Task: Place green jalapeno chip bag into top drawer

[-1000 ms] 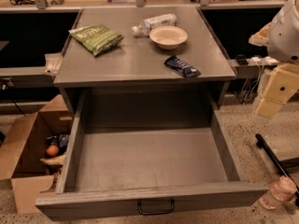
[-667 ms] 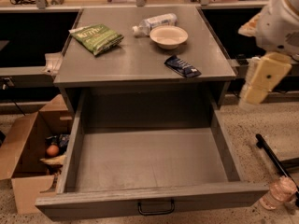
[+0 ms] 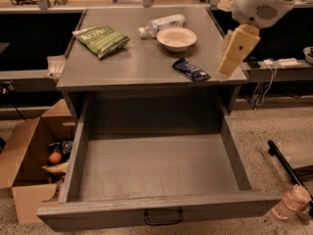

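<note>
Camera view | green chip bag (image 3: 101, 39) laid flat on tabletop (image 3: 146, 67) | judged light, crinkly, slippery | pinch advised at crimped edge | gripper (image 3: 238, 50) above right edge, opening cannot be told

The white robot arm (image 3: 259, 4) is cut off at the frame's upper right, its cream gripper (image 3: 230, 62) covering the right edge of the grey metal cabinet (image 3: 146, 65); the brown cardboard box (image 3: 24, 151) is cropped at lower left.

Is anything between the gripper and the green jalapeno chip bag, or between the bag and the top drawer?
The gripper hangs over the counter's right edge; the green jalapeno chip bag lies rear left. A white bowl, a bottle and a dark blue wrapper lie between them. The top drawer is open; nothing visible blocks it.
</note>
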You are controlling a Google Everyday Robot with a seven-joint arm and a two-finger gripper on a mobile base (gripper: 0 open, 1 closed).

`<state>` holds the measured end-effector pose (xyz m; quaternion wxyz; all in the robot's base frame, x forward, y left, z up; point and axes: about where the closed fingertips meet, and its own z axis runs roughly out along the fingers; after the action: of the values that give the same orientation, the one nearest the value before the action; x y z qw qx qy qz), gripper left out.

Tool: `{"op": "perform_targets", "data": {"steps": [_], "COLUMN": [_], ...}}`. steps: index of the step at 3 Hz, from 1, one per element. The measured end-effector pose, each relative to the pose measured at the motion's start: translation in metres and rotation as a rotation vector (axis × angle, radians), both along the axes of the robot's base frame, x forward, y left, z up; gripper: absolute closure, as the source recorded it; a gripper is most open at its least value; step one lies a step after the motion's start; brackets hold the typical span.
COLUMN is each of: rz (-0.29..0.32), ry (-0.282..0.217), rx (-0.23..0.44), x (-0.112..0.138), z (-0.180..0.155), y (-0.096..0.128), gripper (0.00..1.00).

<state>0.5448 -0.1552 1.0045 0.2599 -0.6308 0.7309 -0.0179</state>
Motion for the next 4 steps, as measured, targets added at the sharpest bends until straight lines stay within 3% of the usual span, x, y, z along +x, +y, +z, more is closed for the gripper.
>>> {"op": "perform_targets", "data": {"steps": [1, 2, 3, 4], "rz": [-0.003, -0.059, -0.098, -0.098], "ry": [-0.037, -0.025, 0.035, 0.035], "rx": [0.056, 0.141, 0.227, 0.227], "x": [0.028, 0.058, 0.083, 0.083], "z": [0.015, 0.018, 0.005, 0.005], "y": [0.024, 0.048, 0.068, 0.068], "gripper": [0.00, 0.00, 0.00, 0.00]}}
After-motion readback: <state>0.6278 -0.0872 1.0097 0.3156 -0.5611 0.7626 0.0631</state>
